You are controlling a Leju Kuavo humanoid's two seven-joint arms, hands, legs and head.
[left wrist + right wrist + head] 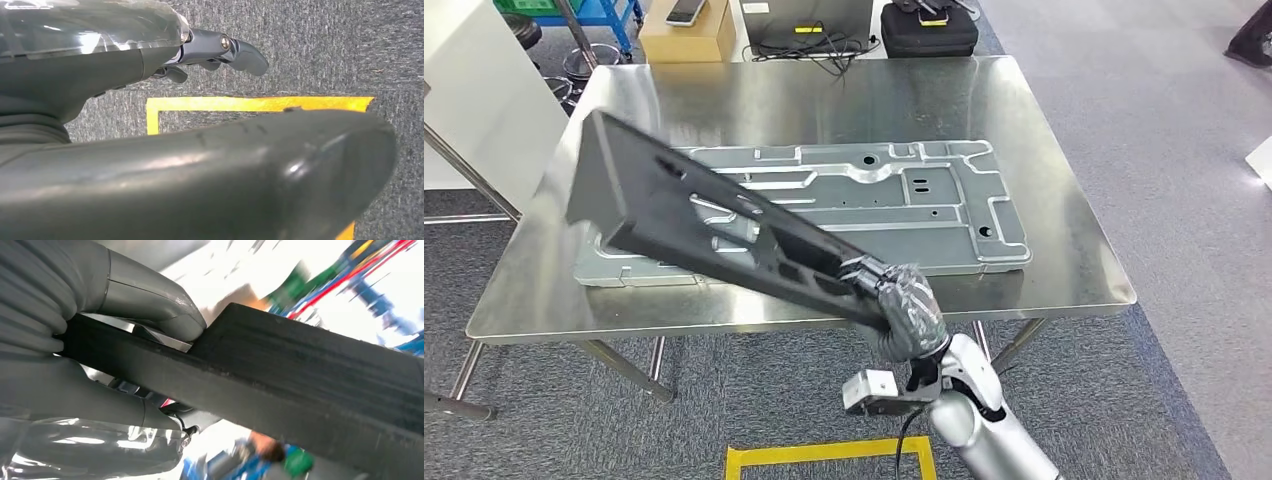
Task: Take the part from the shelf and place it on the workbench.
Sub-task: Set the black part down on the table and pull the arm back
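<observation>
The part, a long black piece with cut-outs, was held in the air above the worktop, not resting on it. Its long axis ran diagonally: the near end sat over the worktop's front edge, and the far end pointed up toward the left edge, raised and tilted. The right hand grasped the near end, so nearly the whole part reached away from the hand toward the far left. In the right wrist view the thumb pressed on one face of the part and the fingers wrapped the opposite face.

Under the part, a flat grey panel lay on the worktop, its long side parallel to the front edge.

Beyond the far edge a cardboard box stood on a white surface with a phone on top; a black case sat nearby.

The left hand hung over grey carpet and yellow tape, holding nothing, fingers apart.
</observation>
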